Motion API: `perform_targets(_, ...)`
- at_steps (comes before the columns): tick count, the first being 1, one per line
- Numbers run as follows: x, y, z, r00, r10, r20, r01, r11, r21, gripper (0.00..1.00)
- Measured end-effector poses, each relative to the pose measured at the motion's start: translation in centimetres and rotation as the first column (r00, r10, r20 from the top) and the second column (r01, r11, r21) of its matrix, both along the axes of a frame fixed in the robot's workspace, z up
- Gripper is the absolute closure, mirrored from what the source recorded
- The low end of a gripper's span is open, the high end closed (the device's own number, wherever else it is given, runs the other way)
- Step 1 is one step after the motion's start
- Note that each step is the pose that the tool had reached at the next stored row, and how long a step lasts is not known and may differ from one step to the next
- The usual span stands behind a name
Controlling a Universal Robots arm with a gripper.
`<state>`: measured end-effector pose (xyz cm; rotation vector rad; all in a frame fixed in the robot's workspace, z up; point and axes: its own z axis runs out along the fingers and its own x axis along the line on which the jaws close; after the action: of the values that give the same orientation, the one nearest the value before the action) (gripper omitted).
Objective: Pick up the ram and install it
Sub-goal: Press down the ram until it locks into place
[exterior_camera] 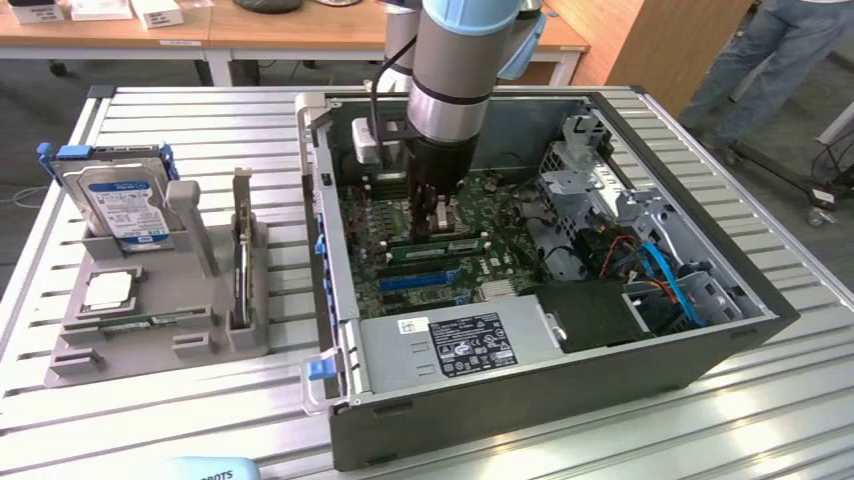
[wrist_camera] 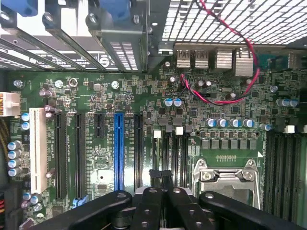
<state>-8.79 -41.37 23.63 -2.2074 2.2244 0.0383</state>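
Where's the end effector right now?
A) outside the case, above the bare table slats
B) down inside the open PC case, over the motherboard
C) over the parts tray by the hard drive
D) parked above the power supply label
B: the end effector sits inside the open PC case, just above the motherboard.

Green motherboard [wrist_camera: 144, 110], blue slot [wrist_camera: 119, 151], closed fingers [wrist_camera: 152, 184] above

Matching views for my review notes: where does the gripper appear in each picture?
Exterior view: gripper inside the open computer case, low over the motherboard.
Wrist view: gripper shut, just above the board, beside the processor socket.
Shared landmark: blue slot, exterior; blue slot, wrist.
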Motion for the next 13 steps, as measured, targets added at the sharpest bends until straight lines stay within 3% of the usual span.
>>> perform_targets(13,0.0,0.0,1.86,1.0,0.0,-0.0001,0.0,1.0,0.0,0.9)
